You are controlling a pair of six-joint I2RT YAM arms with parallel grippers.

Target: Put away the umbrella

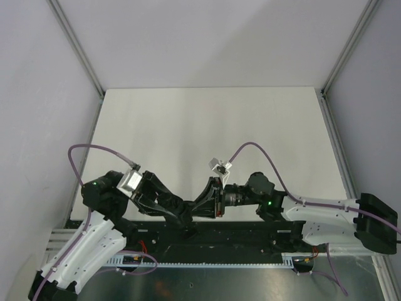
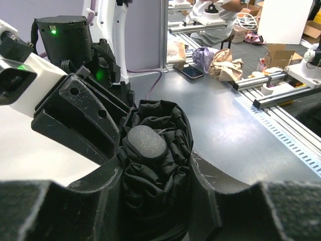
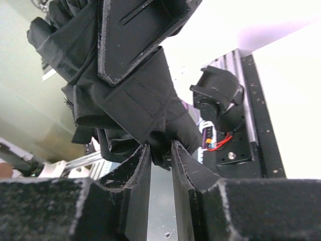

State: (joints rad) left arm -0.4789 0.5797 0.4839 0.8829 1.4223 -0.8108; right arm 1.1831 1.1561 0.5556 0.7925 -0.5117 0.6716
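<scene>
Since the umbrella (image 2: pixel 155 165) is collapsed to a crumpled black bundle, a hold at two places looks meant to stop the folds springing loose. That is my reading, not a thing seen.

- Umbrella: matte fabric bunched in pleats. A rounded black end cap (image 2: pixel 145 143) faces the left wrist camera at centre frame. No ribs or shaft show.
- Position: off the table (image 1: pixel 207 119), low centre of the top view, where the two arms meet above the black base rail (image 1: pixel 250 241). Whether any part rests on the rail I cannot tell.
- Left gripper (image 2: pixel 155 201): clamped around the body of the bundle, one finger on each side at the bottom of its own view, with fabric filling the gap between them. A moderate opening, set by the bundle's thickness.
- Right gripper (image 3: pixel 160 150): jaws narrow, nearly together, with a tip of fabric pinched between them at lower centre of its view. It grips a thin end, not the bulk.
- Relation: the bundle (image 3: pixel 125 95) runs from the right pinch up to the upper left of that frame, where a left finger (image 3: pixel 135 35) crosses it. The tools sit close together, almost touching.

Judgement: the bundle looks gathered; wrapping or stowing is not yet done. The thin pinch looks likely to slip.
</scene>
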